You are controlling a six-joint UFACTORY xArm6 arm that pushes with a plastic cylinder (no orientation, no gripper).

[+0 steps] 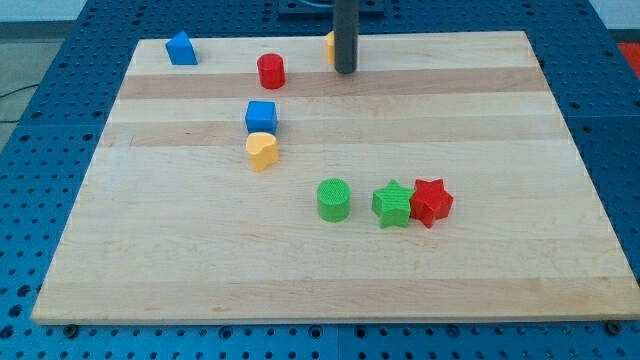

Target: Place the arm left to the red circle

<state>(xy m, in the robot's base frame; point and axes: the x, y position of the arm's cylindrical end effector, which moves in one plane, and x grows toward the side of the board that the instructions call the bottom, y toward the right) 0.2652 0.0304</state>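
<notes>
My arm ends in a straight dark rod that comes down upright from the view's top, and my tip (345,71) rests on the pale wooden board (330,270) near the middle of its top edge. I carry no pincer, so there is nothing to spread or press together.

The red round cylinder block (271,71) stands near the top edge, to the view's left of my tip and apart from it. A yellow-orange block (329,46), its shape mostly hidden, sits just behind the rod on its left side.

A blue triangular block (181,48) lies by the top-left corner. A blue cube (261,116) and a yellow heart-like block (262,151) touch, left of centre. Below centre sit a green cylinder (333,199), a green star (392,205) and a red star (431,202), the two stars touching.
</notes>
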